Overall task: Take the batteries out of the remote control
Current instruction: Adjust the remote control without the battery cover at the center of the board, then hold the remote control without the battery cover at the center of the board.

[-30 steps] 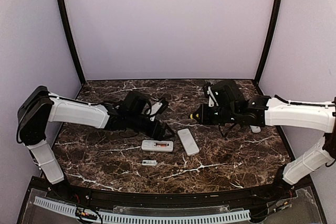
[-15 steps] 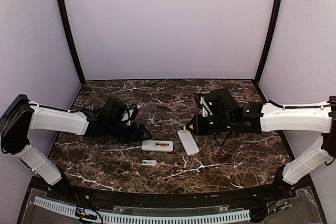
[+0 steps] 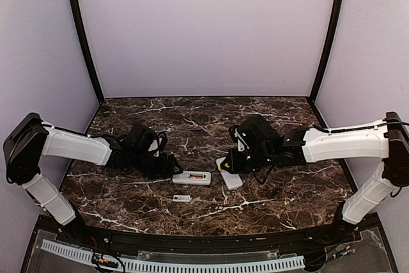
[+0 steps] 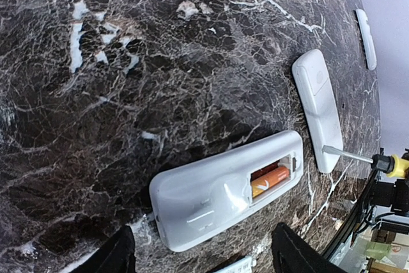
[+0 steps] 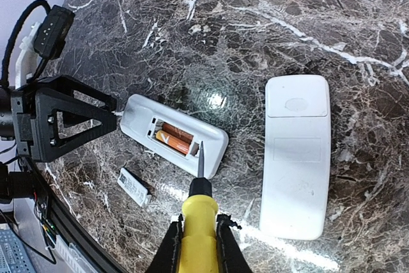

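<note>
A white remote control [image 3: 191, 177] lies face down mid-table with its battery bay uncovered. Two orange batteries [image 5: 175, 139] sit side by side in the bay, and they show in the left wrist view as batteries [image 4: 271, 179]. My left gripper [image 3: 167, 169] is open at the remote's left end, its fingers [image 4: 119, 254] wide apart and the remote [image 4: 223, 187] just ahead of them. My right gripper [image 5: 198, 247] is shut on a yellow-handled screwdriver [image 5: 199, 222]. The screwdriver's tip hovers over the remote's right end, just beside the bay.
A second white remote [image 3: 229, 172] lies closed just right of the first one. A small white cover [image 3: 182, 198] rests on the marble nearer the front edge. Another white remote [image 4: 365, 36] lies farther off. Purple walls close in the sides and back.
My left gripper pulled back leftward and sank to the remote's left end, closing slightly. My right arm carried the screwdriver left and nearer, down to the remote's right end.
</note>
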Motion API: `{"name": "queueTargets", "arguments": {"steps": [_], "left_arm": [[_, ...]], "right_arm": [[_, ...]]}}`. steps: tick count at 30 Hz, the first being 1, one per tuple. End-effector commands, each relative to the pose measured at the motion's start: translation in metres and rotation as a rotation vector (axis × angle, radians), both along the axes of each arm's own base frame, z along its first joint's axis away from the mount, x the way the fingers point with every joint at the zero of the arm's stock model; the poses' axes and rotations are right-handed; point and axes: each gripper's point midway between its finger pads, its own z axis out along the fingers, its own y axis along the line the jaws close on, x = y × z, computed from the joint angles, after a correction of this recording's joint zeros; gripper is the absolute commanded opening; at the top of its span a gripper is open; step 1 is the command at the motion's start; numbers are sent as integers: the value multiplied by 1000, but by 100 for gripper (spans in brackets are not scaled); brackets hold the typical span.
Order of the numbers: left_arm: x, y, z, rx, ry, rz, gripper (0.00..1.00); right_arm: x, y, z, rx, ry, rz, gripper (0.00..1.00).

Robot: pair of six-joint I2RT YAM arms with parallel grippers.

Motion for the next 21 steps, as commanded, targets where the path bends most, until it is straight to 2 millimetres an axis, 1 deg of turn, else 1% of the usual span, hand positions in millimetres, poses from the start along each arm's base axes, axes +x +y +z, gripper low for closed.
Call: {"name": "queueTargets", "arguments": {"steps": [1, 3, 7, 12, 18, 21], "left_arm": [[5, -1, -1, 22, -8, -7, 69], [5, -2, -3, 26, -6, -11, 66], [2, -3, -8, 17, 7, -22, 61], [-1, -8, -7, -11, 4, -54, 57], [-2, -14, -10, -28, 12, -74, 52], [-1, -16, -10, -38, 13, -77, 52]], "right_arm": [[-4, 19, 7, 43, 12, 25, 0], [-4, 20, 6, 40, 19, 22, 0], [-2, 23, 10, 38, 23, 16, 0], [-5, 28, 18, 69, 26, 7, 0], [-17, 22, 13, 71, 33, -10, 0], [-18, 18, 17, 68, 24, -14, 0]]}}
